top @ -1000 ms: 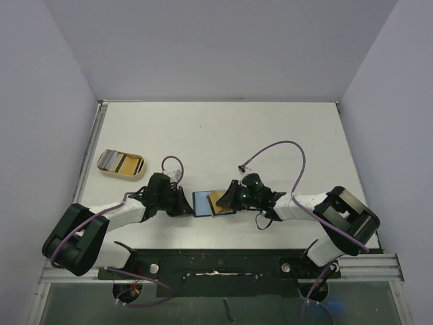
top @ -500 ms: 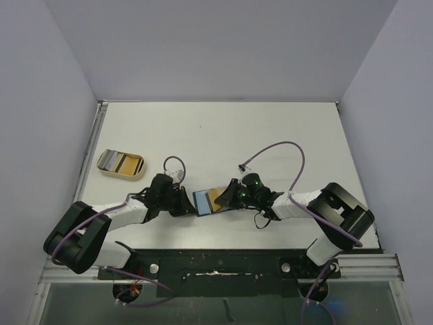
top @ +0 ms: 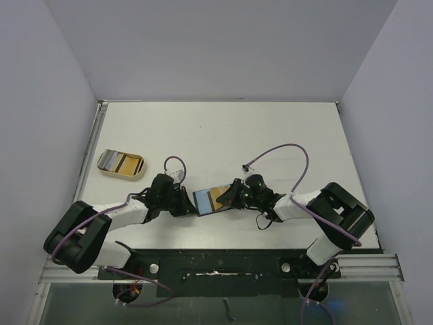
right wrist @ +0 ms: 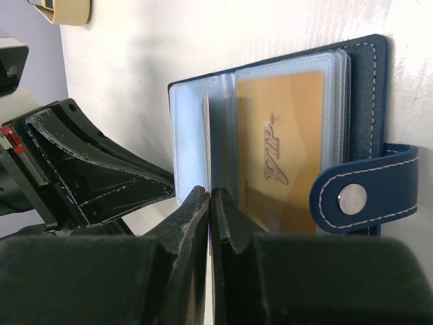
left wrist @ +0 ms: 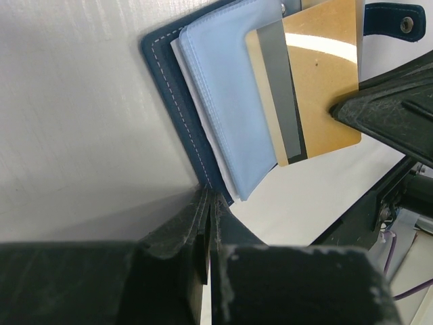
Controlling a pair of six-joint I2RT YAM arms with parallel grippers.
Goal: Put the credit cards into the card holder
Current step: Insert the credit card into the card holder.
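Observation:
The navy card holder [top: 205,202] lies open on the table between both arms, its light blue sleeves [left wrist: 226,95] showing. My left gripper [left wrist: 210,200] is shut on the near corner of its left cover [top: 190,204]. My right gripper [right wrist: 210,193] is shut on a tan credit card [left wrist: 318,74] with a dark stripe. That card stands edge-on [right wrist: 206,128] over the fold, its front edge against the sleeves. Another gold card [right wrist: 281,156] sits inside a sleeve on the right half. The snap tab [right wrist: 365,196] sticks out on the right.
A beige shallow tray [top: 122,164] with several cards in it stands at the table's left edge, a corner of the tray [right wrist: 64,10] also showing in the right wrist view. Purple cables [top: 284,149] loop above both wrists.
My right gripper has shifted slightly with the tan card at the holder's fold. The holder has tilted a little; the left grip on it is unchanged.

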